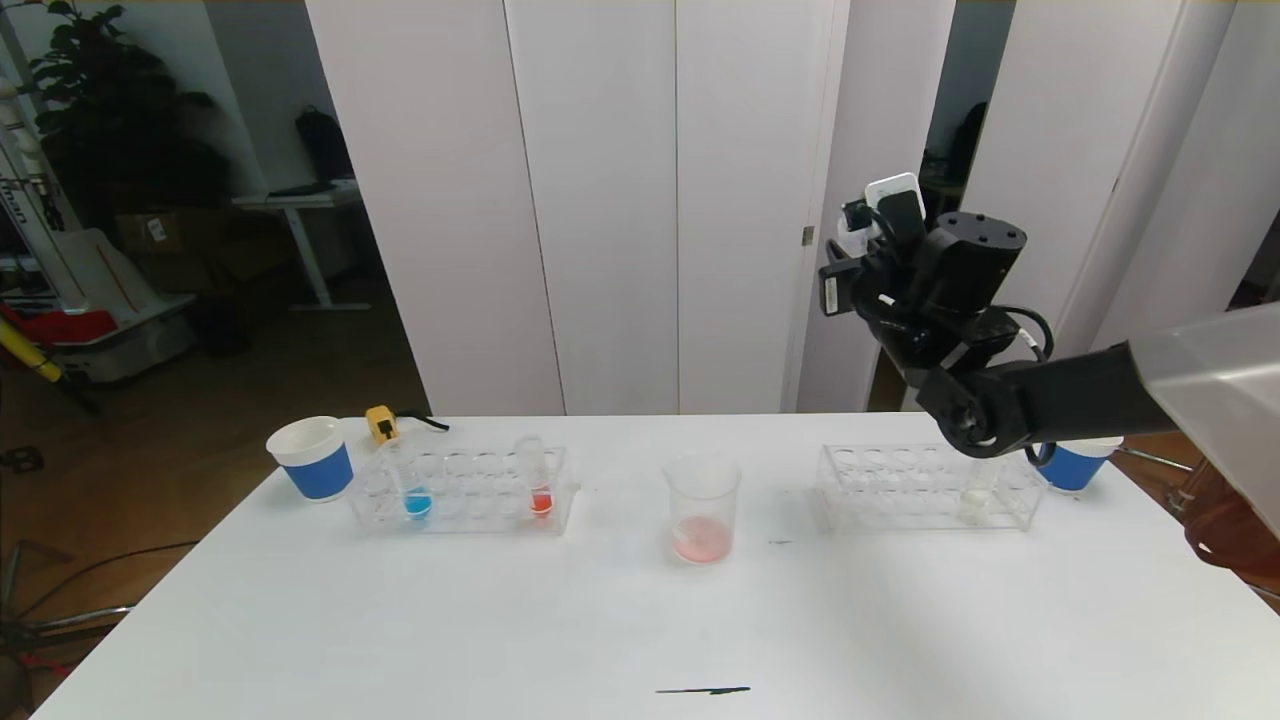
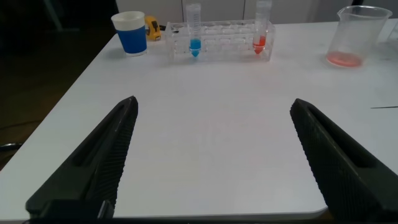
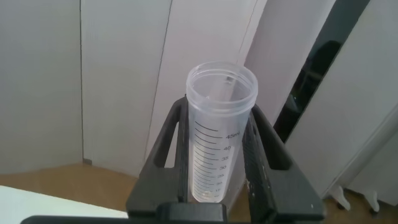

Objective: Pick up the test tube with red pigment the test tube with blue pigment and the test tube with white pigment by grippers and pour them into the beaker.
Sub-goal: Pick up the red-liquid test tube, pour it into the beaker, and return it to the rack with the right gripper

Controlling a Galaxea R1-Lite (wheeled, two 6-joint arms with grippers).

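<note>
The left pincer (image 2: 211,155), jaws apart, is waiting low in frame. At center, the beaker (image 1: 702,508) is sitting on the counter (image 1: 640,620). At right, the right pincer (image 3: 217,149) is gripping mid-barrel the test tube with white pigment (image 3: 219,130), which is probably light, slippery and fragile.

Even, bright indoor light; white table (image 1: 400,620) washes out with mild glare and only faint, soft shadows. Room at far left is dim. Left gripper fingers (image 2: 93,162) look soft up close. Right wrist view stays sharp and bright.
</note>
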